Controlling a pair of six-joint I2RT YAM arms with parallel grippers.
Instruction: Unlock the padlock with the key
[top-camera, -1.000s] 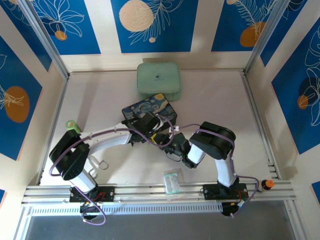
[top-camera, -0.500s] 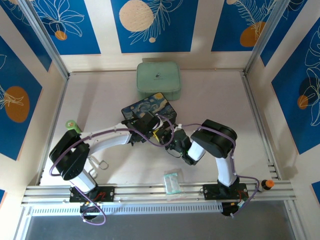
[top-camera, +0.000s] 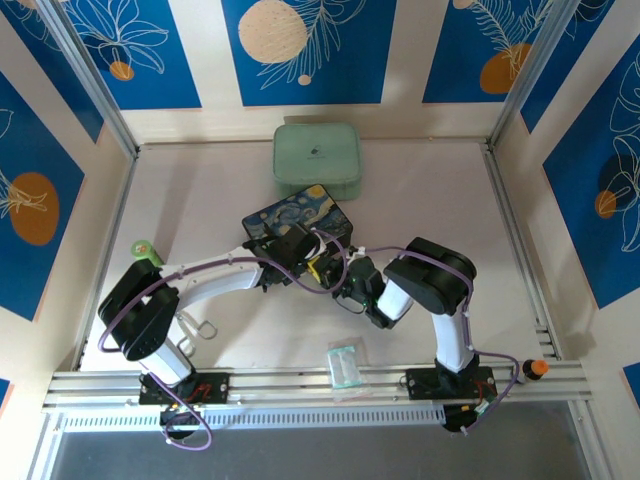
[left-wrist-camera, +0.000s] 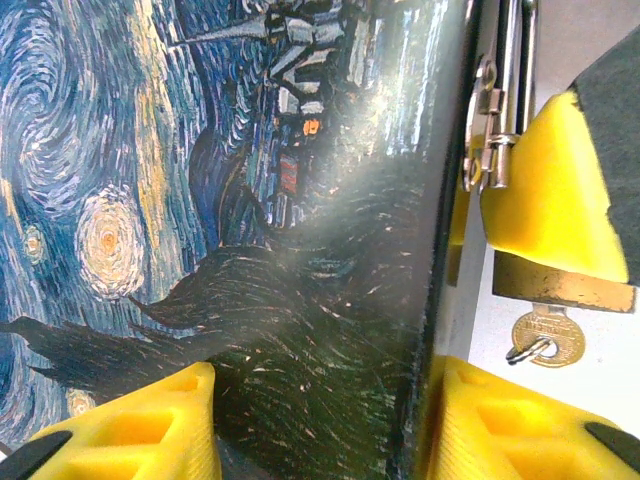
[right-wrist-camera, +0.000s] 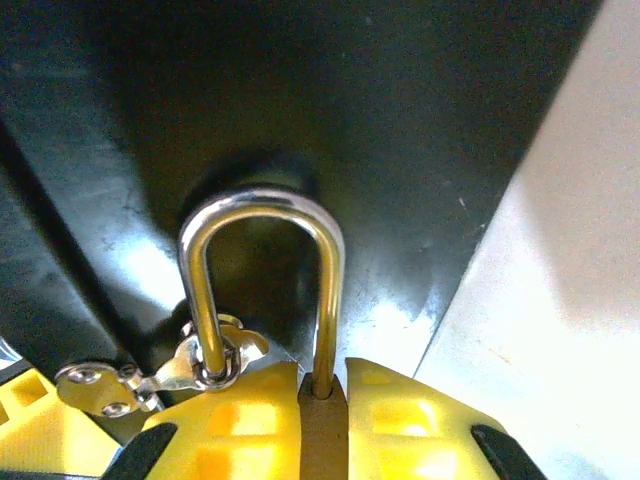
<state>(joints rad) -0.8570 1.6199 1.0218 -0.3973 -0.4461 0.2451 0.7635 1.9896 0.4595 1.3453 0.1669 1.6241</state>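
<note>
Right gripper (right-wrist-camera: 322, 405): jaws clamped on the brass body of the padlock (right-wrist-camera: 262, 207), a pad on each flat side, shackle pointing away from the wrist. Shackle passes through the hasp (right-wrist-camera: 205, 365) on the side of the painted box (left-wrist-camera: 200, 200). One leg enters the body, the other is hidden by a pad, so can't tell if it's latched. Key (left-wrist-camera: 547, 338) sits in the padlock's underside, bow hanging below. Left gripper (left-wrist-camera: 320, 420): jaws partway apart, gripping the box across its near edge. Box lies on the table (top-camera: 200, 200), just in front of the green case (top-camera: 317, 160).
</note>
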